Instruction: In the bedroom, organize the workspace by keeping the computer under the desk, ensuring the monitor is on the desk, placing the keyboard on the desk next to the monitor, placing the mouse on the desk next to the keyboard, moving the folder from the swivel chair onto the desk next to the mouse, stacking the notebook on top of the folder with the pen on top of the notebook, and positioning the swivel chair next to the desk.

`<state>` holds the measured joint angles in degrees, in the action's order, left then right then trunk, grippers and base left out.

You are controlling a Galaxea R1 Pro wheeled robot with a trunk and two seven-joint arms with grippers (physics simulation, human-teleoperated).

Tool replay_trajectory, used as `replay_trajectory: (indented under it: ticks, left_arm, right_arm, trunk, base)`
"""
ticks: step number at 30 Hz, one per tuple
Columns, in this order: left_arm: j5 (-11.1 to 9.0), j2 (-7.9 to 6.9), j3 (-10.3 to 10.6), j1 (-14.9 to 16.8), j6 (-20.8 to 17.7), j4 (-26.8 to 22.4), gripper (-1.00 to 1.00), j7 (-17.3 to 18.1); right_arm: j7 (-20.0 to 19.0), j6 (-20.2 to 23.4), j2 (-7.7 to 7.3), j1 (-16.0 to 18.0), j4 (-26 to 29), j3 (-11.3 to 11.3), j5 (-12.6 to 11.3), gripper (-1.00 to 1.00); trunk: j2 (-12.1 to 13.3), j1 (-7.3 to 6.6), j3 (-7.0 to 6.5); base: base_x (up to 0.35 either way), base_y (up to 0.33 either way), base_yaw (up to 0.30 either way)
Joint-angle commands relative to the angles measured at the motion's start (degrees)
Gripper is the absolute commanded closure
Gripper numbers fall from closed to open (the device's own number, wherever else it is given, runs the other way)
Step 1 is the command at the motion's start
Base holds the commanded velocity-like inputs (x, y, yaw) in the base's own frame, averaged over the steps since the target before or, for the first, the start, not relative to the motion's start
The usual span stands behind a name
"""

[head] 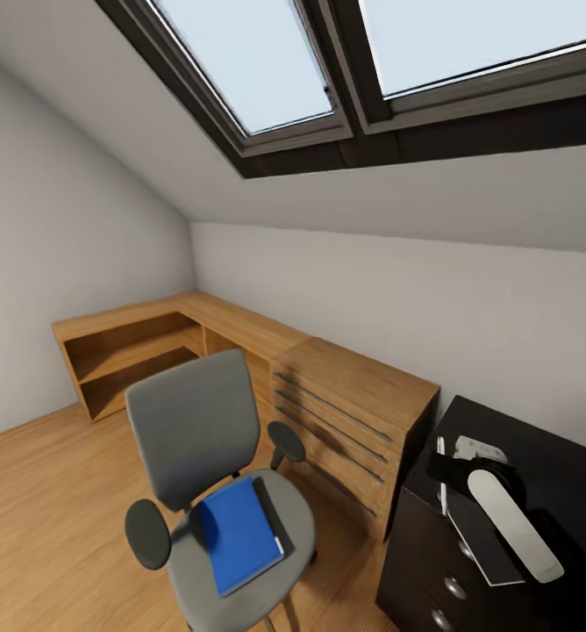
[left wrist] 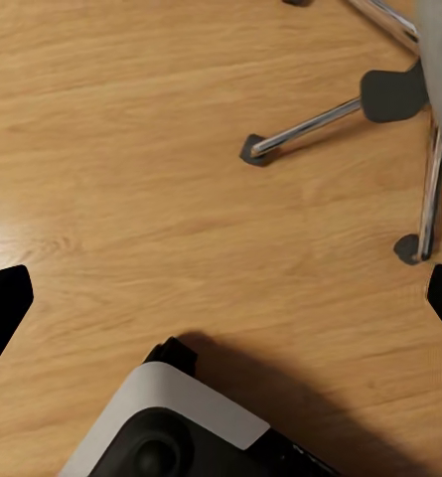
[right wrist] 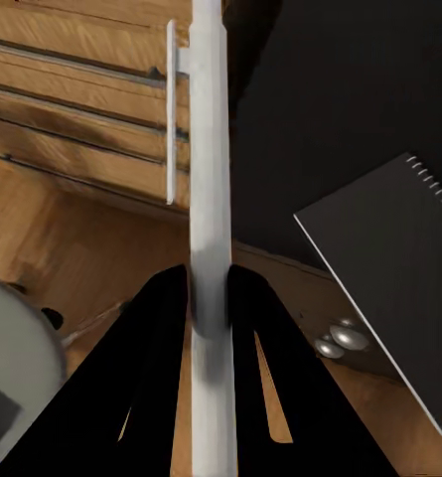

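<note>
left fingers (left wrist: 2, 308) wide apart, empty | right fingers (right wrist: 161, 338) clamp pen (right wrist: 209, 149) | at desk (right wrist: 310, 119) edge

Counted one chair (head: 192, 430) with two armrests (head: 147, 533), one notebook (head: 238, 533), one folder (head: 274, 516), one pen (right wrist: 208, 149), one desk (head: 556, 456) and one dark slab (right wrist: 394, 288) on it. Also counted two knobs (right wrist: 348, 336) in the right wrist view, one dresser (head: 354, 395) with four bar handles (head: 328, 405), one corner shelf unit (head: 135, 347), two skylights (head: 249, 61), and three castors (left wrist: 255, 149) in the left wrist view.
</note>
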<state>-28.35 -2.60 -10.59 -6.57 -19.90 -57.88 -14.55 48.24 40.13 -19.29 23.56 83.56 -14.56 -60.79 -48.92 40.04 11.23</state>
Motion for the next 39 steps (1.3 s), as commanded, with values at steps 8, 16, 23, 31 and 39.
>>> replay_trajectory:
  ticks: [8, 16, 23, 31, 39]
  left_arm:
    - [-0.65, -0.03, 0.04, -0.02, -0.23, -0.13, -1.00, -0.39]
    - [-0.65, -0.03, 0.04, -0.02, -0.23, -0.12, -1.00, -0.39]
    - [-0.65, -0.03, 0.04, -0.02, -0.23, -0.12, -1.00, -0.39]
    - [-0.65, 0.01, 0.00, -0.02, -0.23, -0.12, -1.00, -0.39]
    - [-0.70, 0.05, -0.08, -0.02, -0.23, -0.12, -1.00, -0.39]
  right_arm:
    - [-0.93, 0.04, 0.12, 0.09, -2.24, -0.08, -0.33, 1.00]
    - [-1.19, 0.04, 0.16, 0.09, -2.53, 0.74, -0.37, 1.00]
    - [-3.56, 0.12, 0.14, 0.09, -2.49, -0.37, -0.45, 1.00]
    - [-10.44, 0.12, 0.10, 0.09, -3.62, -1.92, 1.65, 1.00]
    - [-17.59, 0.13, 0.13, 0.09, -6.25, -2.64, 4.40, 1.00]
  trunk:
    - [-0.07, 0.02, 0.11]
    - [-0.07, 0.02, 0.12]
    - [-0.07, 0.02, 0.12]
    - [-0.07, 0.02, 0.12]
    - [-0.07, 0.02, 0.12]
  base:
    - [0.000, 0.000, -0.100]
    - [0.000, 0.000, -0.002]
    - [0.000, 0.000, 0.000]
    - [0.000, 0.000, 0.000]
    - [0.000, 0.000, 0.000]
